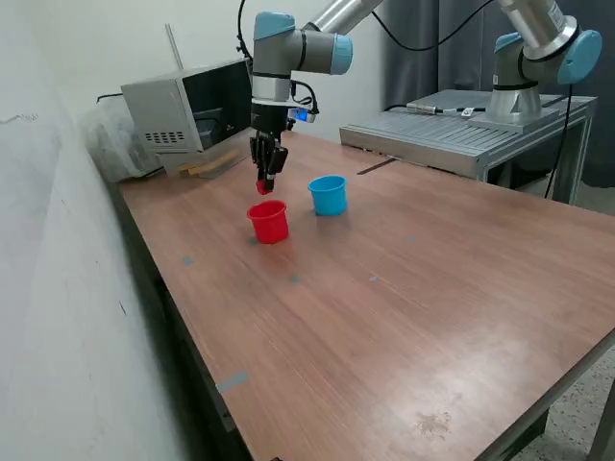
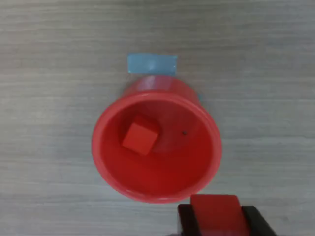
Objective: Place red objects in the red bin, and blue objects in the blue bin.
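The red cup (image 1: 268, 221) stands on the wooden table, with the light blue cup (image 1: 328, 195) beside it toward the exterior view's right. My gripper (image 1: 262, 185) hangs just above the red cup and is shut on a small red cube (image 1: 262, 187). In the wrist view the held red cube (image 2: 214, 212) sits between the two dark fingers (image 2: 186, 220), just outside the red cup's rim (image 2: 104, 123). Another red cube (image 2: 140, 138) lies inside the red cup. No dark blue cubes show on the table; the light blue cup's inside is hidden.
A grey box-shaped appliance (image 1: 187, 112) stands at the table's back corner. My own arm's base on a metal platform (image 1: 461, 130) is at the back on the exterior view's right. Small blue tape marks (image 1: 295, 279) dot the table (image 1: 404, 317); one tape mark (image 2: 152, 64) lies by the red cup.
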